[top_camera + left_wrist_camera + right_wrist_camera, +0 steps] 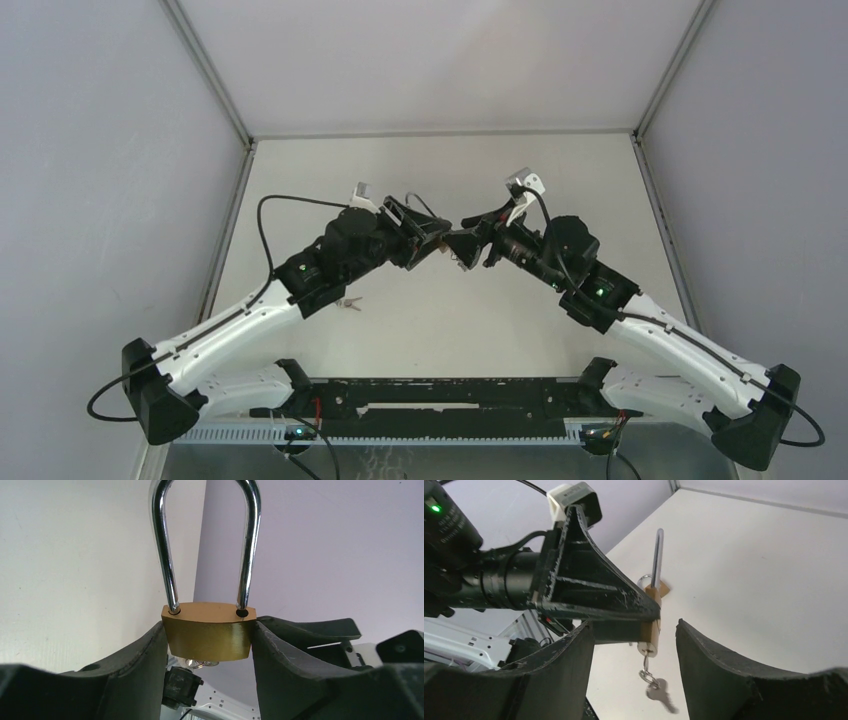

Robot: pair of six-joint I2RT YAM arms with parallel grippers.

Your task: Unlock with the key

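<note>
My left gripper (210, 630) is shut on the body of a brass padlock (210, 639), whose long steel shackle (165, 555) points up. A dark hole shows under the shackle's right leg. In the right wrist view the padlock (653, 630) is edge-on. A key (644, 661) sticks out of its underside, and a ring with a second key (662, 694) dangles from it. My right gripper (633, 624) stands open, one finger on each side of the padlock's lower end, touching neither it nor the key. In the top view the left gripper (432, 240) and the right gripper (478, 246) meet above mid-table.
A small bunch of spare keys (348, 303) lies on the white table (440, 170) under the left forearm. Grey walls close in the left, right and far sides. A black rail (440, 400) runs along the near edge between the arm bases.
</note>
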